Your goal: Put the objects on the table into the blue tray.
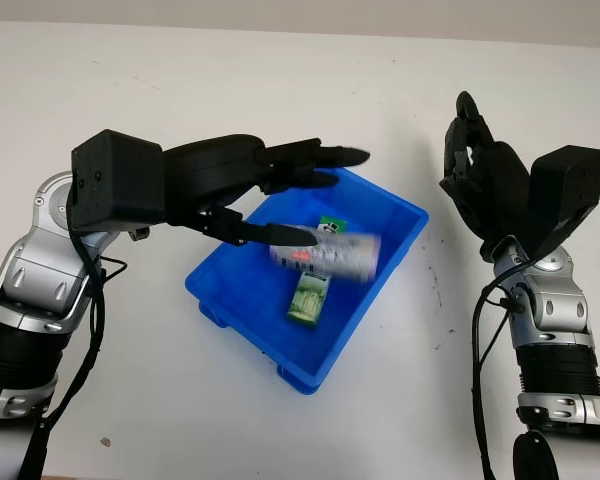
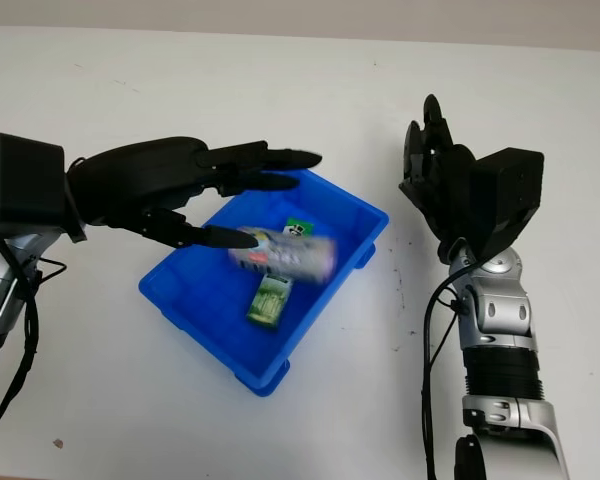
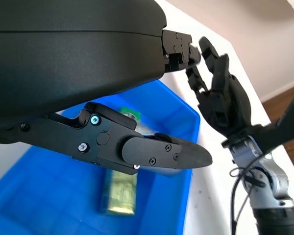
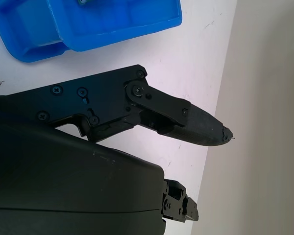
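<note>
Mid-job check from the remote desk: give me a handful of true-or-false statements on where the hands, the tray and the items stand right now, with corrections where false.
1. The left hand is over the blue tray. True.
2. The tray holds nothing. False: a green box lies in it, and a silver can is at the tray beside the left hand's fingers.
3. The right hand is open, to the right of the tray above the table. True.
4. The right hand grips the green box. False: it holds nothing; the box is in the tray.
5. The silver can stands on the table outside the tray. False: it is within the tray's outline, lying on its side.
</note>
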`<state>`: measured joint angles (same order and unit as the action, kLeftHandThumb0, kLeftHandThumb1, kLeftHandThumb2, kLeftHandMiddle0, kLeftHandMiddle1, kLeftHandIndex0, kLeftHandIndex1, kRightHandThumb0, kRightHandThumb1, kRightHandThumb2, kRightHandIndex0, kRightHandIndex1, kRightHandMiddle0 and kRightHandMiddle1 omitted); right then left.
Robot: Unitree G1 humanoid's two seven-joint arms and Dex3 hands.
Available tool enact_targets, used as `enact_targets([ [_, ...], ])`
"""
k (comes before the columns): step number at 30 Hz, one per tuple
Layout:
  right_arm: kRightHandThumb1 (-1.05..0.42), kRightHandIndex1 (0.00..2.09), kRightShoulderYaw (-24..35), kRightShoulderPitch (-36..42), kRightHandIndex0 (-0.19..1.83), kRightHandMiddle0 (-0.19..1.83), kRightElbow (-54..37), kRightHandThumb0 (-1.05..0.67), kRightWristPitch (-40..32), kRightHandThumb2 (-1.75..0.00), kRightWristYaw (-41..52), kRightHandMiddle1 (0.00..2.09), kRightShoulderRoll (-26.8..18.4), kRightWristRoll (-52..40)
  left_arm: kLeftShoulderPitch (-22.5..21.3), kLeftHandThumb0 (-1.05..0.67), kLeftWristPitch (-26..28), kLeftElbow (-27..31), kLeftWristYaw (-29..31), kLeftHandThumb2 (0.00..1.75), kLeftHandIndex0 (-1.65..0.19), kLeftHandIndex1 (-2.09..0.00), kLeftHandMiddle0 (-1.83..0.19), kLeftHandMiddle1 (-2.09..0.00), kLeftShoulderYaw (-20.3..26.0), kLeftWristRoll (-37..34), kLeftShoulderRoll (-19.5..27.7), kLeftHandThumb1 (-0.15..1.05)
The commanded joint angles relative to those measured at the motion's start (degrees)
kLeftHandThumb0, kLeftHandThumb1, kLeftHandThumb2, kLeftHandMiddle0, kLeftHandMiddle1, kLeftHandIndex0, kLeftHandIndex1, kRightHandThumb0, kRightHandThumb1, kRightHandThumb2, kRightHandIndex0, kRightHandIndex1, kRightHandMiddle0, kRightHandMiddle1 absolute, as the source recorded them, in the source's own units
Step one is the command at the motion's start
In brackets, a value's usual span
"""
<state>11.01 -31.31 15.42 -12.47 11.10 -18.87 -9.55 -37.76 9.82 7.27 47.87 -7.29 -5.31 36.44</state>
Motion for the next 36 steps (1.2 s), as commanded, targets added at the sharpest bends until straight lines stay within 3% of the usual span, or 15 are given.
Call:
enact_targets([
  [1,-1.05,0.00,0.1,0.5,-0.19,-0.19,-0.5,-0.66,0.4,-0.78,0.0,0.00,-0.3,0.3,-1.2,-0.71,-1.0,-1.1,-1.2,0.26,0.15,-0.04,0.14,-0.05,1.9,-0.3,-0.7,1.05],
  [4,-1.05,0.00,0.2,0.5,-0.19,-0.19,-0.2,-0.67,0.7,-0.78,-0.1,0.00,-0.3,0.5,-1.9,-0.74,-3.0,-4.1,-3.5,0.27,0.16,-0.04,0.16,-0.04,3.2,0.4,-1.4,1.05],
  [10,-1.05,0.00,0.4,0.2,-0.19,-0.19,0.0,-0.68,0.5,-0.77,-0.6,0.00,-0.2,0.5,-4.2,-0.76,-15.9,-17.3,-15.0,0.53,0.17,-0.03,0.19,-0.02,8.1,1.8,-6.7,1.05],
  [14,-1.05,0.00,0.3,0.1,-0.19,-0.19,-0.1,-0.69,0.4,-0.76,-0.6,0.00,0.0,0.4,-6.3,-0.74,-18.2,-30.9,-28.1,0.52,0.12,-0.05,0.14,-0.05,15.5,-2.7,-14.8,1.05],
  [16,-1.05,0.00,0.2,0.2,-0.19,-0.19,-0.2,-0.69,1.0,-0.76,-0.3,0.00,-0.1,0.4,-7.9,-0.75,-19.1,-37.2,-30.7,0.53,0.14,-0.05,0.15,-0.05,17.2,-3.7,-16.3,1.05],
  [19,-1.05,0.00,0.4,0.2,-0.19,-0.19,-0.3,-0.68,1.7,-0.78,0.0,0.00,0.0,0.2,-10.5,-0.74,-22.0,-47.8,-31.4,0.55,0.18,-0.01,0.19,-0.01,18.5,-3.8,-16.5,1.05],
  [24,-1.05,0.00,0.6,0.2,-0.19,-0.19,-0.3,-0.68,1.6,-0.78,0.3,0.00,-0.1,-0.1,-12.9,-0.74,-25.5,-58.5,-32.0,0.53,0.19,0.00,0.19,0.00,20.4,-4.9,-16.9,1.05],
  [31,-1.05,0.00,0.9,-0.2,-0.19,-0.19,-0.1,-0.69,1.8,-0.78,-0.1,0.00,0.1,-0.5,-13.8,-0.71,-26.1,-65.0,-31.2,0.67,0.19,0.00,0.19,0.00,22.2,-6.4,-17.8,1.05],
  [36,-1.05,0.00,1.1,-0.5,-0.19,-0.19,0.0,-0.70,1.9,-0.78,0.0,0.00,0.1,-0.7,-13.4,-0.73,-25.8,-66.1,-29.7,0.69,0.19,0.00,0.19,0.00,22.3,-6.8,-18.0,1.05],
])
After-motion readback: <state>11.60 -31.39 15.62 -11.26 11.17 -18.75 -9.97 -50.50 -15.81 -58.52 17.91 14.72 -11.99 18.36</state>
